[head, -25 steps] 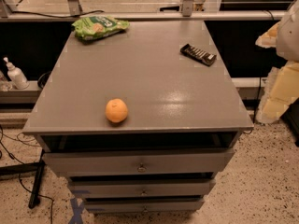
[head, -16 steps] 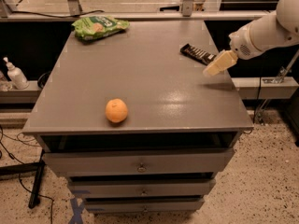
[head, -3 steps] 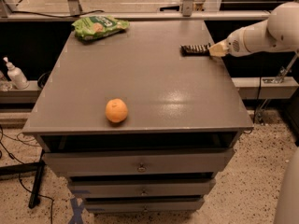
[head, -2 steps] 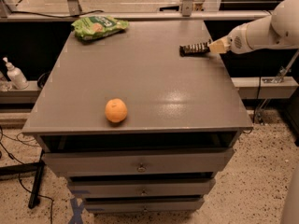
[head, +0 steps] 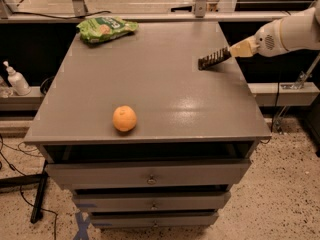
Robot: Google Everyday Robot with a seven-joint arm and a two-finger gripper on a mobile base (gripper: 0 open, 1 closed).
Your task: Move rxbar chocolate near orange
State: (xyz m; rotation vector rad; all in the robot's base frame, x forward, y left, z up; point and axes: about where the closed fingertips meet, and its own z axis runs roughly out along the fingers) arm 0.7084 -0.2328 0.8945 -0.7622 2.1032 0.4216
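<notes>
The rxbar chocolate, a narrow black bar, is at the right side of the grey table top. Its right end is tilted up into my gripper, and its left end is at or just above the surface. My gripper reaches in from the right edge and is shut on the bar's right end. The orange sits near the front edge, left of centre, far from the bar and the gripper.
A green crinkly snack bag lies at the back left of the table. The table has drawers below its front edge. A white pump bottle stands on a low shelf to the left. Metal frame posts stand behind the table.
Seconds ago the arm came in from the right to the bar lying flat. Over the last second the gripper holds the bar's right end, and it has tilted up slightly.
</notes>
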